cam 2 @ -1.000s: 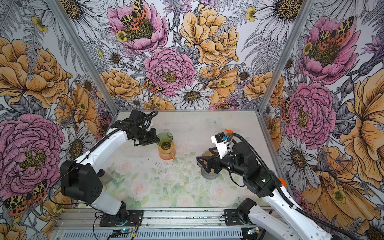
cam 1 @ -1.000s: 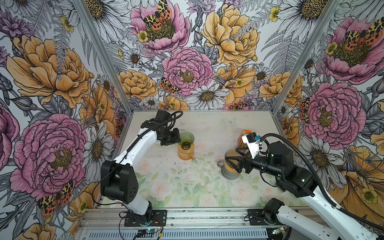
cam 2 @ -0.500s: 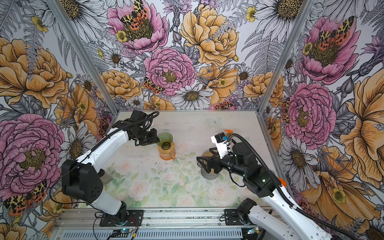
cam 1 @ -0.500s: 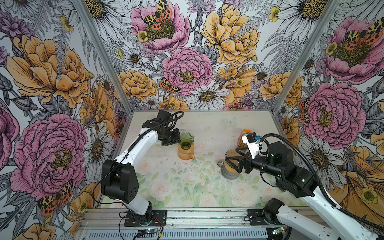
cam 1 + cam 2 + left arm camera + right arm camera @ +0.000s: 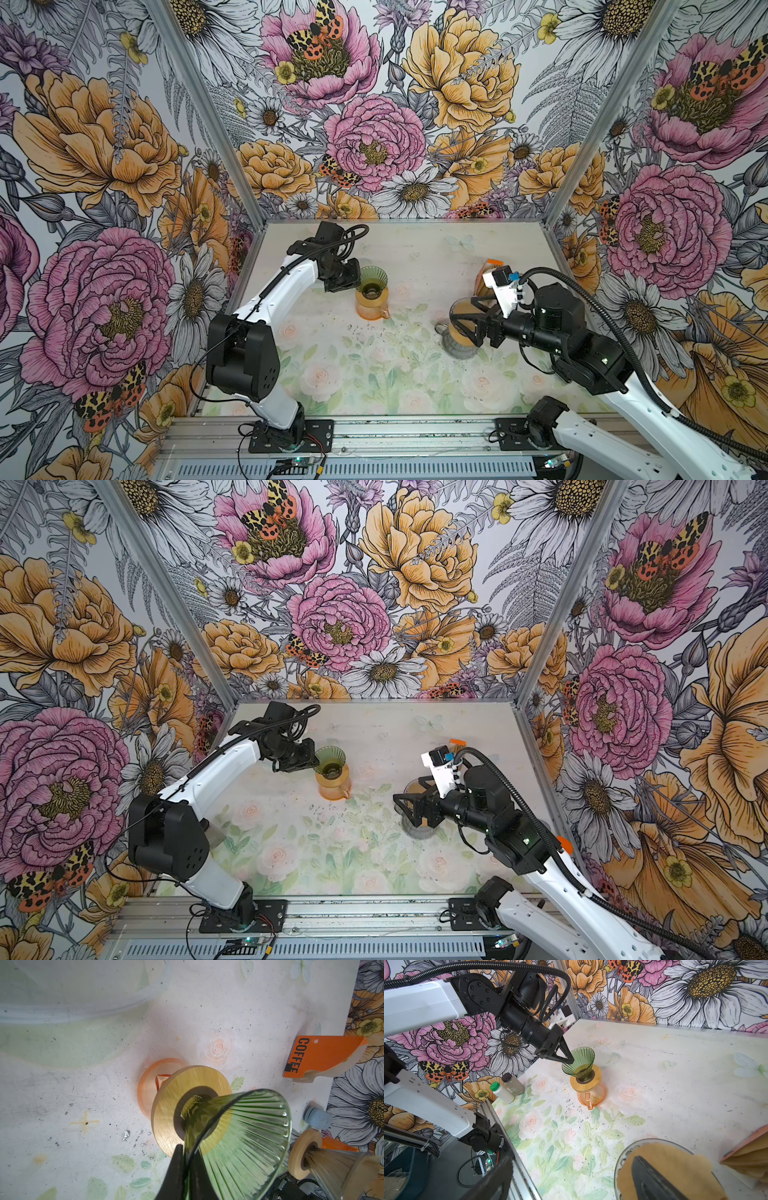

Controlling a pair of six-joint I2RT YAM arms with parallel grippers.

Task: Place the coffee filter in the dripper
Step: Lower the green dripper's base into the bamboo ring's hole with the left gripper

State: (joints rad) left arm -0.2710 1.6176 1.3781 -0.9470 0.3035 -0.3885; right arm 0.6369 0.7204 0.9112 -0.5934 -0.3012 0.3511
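A brown paper coffee filter (image 5: 675, 1159) (image 5: 467, 309) sits inside a clear ribbed dripper (image 5: 623, 1154) (image 5: 336, 1169) on the right of the table. My right gripper (image 5: 459, 328) (image 5: 405, 810) is open, held above the clear dripper. A green glass dripper (image 5: 374, 280) (image 5: 330, 756) (image 5: 579, 1059) leans on the wooden collar of an orange carafe (image 5: 372, 309) (image 5: 591, 1094). My left gripper (image 5: 188, 1147) (image 5: 570, 1060) is shut on the green dripper's rim.
An orange holder marked COFFEE (image 5: 324, 1055) (image 5: 490, 266) with a stack of filters (image 5: 749, 1157) stands behind the clear dripper. Two small bottles (image 5: 506, 1089) stand by the left wall near the front rail. Dark specks lie scattered on the mat (image 5: 571, 1105).
The left arm has come down slightly, still gripping the green dripper's rim. The right arm has held still.
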